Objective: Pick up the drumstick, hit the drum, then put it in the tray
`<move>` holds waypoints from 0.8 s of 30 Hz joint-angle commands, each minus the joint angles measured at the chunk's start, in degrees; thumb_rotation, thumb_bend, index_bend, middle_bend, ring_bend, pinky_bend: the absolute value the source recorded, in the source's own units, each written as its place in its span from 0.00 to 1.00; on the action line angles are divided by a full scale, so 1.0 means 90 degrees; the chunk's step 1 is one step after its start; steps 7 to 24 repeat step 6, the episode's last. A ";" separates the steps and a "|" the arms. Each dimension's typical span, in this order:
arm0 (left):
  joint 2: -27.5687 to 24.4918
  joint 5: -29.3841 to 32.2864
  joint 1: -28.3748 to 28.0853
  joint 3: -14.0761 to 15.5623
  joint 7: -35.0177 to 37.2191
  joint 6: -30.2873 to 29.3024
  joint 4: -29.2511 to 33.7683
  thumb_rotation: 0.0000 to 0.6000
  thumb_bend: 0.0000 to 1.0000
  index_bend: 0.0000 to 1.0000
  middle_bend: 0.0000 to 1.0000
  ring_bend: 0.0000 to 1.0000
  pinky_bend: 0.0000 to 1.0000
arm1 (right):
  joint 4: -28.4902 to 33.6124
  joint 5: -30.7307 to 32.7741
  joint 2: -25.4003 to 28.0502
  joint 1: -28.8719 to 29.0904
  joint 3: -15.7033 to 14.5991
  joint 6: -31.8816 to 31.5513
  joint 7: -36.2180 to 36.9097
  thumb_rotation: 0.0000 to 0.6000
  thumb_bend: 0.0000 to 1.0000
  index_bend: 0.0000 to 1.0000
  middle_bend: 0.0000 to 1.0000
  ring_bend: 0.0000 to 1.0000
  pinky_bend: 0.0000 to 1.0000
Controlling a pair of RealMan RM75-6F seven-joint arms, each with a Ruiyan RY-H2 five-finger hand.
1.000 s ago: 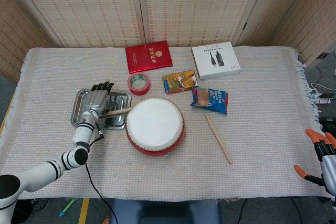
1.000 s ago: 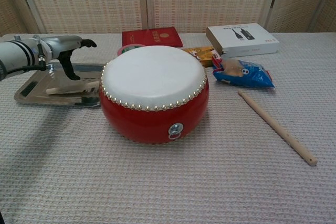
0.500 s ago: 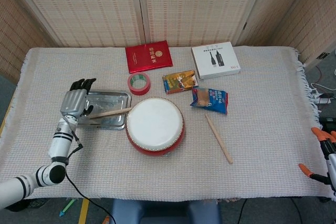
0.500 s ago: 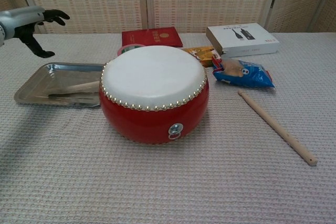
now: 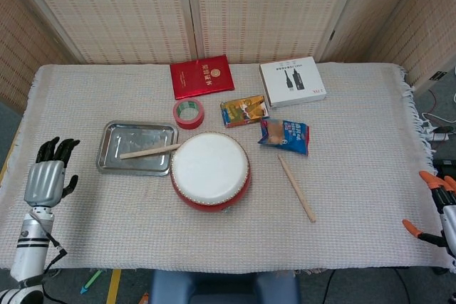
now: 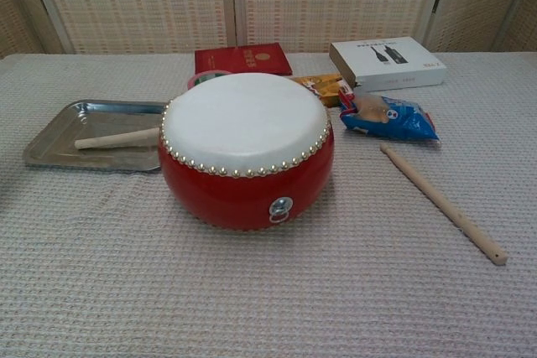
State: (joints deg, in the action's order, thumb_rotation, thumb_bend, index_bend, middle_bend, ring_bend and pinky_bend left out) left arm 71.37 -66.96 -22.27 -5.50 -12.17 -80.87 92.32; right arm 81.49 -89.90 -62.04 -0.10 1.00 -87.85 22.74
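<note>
A red drum point(image 5: 210, 171) point(image 6: 246, 148) with a white skin sits mid-table. One wooden drumstick point(image 5: 148, 152) point(image 6: 116, 137) lies in the metal tray point(image 5: 114, 138) point(image 6: 50, 142) left of the drum, its near end running behind the drum. A second drumstick point(image 5: 296, 189) point(image 6: 442, 203) lies on the cloth right of the drum. My left hand point(image 5: 48, 176) hovers at the table's left edge, empty, fingers apart, well clear of the tray. My right hand point(image 5: 443, 211) shows only partly at the far right edge; its fingers are hard to read.
Behind the drum lie a red booklet point(image 5: 201, 76), a red tape roll point(image 5: 188, 113), a snack packet point(image 5: 244, 111), a blue snack bag point(image 5: 285, 135) and a white box point(image 5: 292, 81). A woven cloth covers the table.
My left hand has drawn back from above the tray to the table's left edge and left the chest view. The drumstick stays in the tray.
</note>
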 commanded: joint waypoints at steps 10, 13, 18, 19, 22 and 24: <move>0.0039 -0.1156 0.1189 0.0717 0.0240 -0.1378 0.0188 1.00 0.31 0.16 0.12 0.02 0.07 | 0.0042 -0.0180 0.0030 0.0047 -0.0105 0.0034 0.0149 1.00 0.18 0.00 0.08 0.00 0.00; 0.0039 -0.1156 0.1189 0.0717 0.0240 -0.1378 0.0188 1.00 0.31 0.16 0.12 0.02 0.07 | 0.0042 -0.0180 0.0030 0.0047 -0.0105 0.0034 0.0149 1.00 0.18 0.00 0.08 0.00 0.00; 0.0039 -0.1156 0.1189 0.0717 0.0240 -0.1378 0.0188 1.00 0.31 0.16 0.12 0.02 0.07 | 0.0042 -0.0180 0.0030 0.0047 -0.0105 0.0034 0.0149 1.00 0.18 0.00 0.08 0.00 0.00; 0.0039 -0.1156 0.1189 0.0717 0.0240 -0.1378 0.0188 1.00 0.31 0.16 0.12 0.02 0.07 | 0.0042 -0.0180 0.0030 0.0047 -0.0105 0.0034 0.0149 1.00 0.18 0.00 0.08 0.00 0.00; 0.0039 -0.1156 0.1189 0.0717 0.0240 -0.1378 0.0188 1.00 0.31 0.16 0.12 0.02 0.07 | 0.0042 -0.0180 0.0030 0.0047 -0.0105 0.0034 0.0149 1.00 0.18 0.00 0.08 0.00 0.00; 0.0039 -0.1156 0.1189 0.0717 0.0240 -0.1378 0.0188 1.00 0.31 0.16 0.12 0.02 0.07 | 0.0042 -0.0180 0.0030 0.0047 -0.0105 0.0034 0.0149 1.00 0.18 0.00 0.08 0.00 0.00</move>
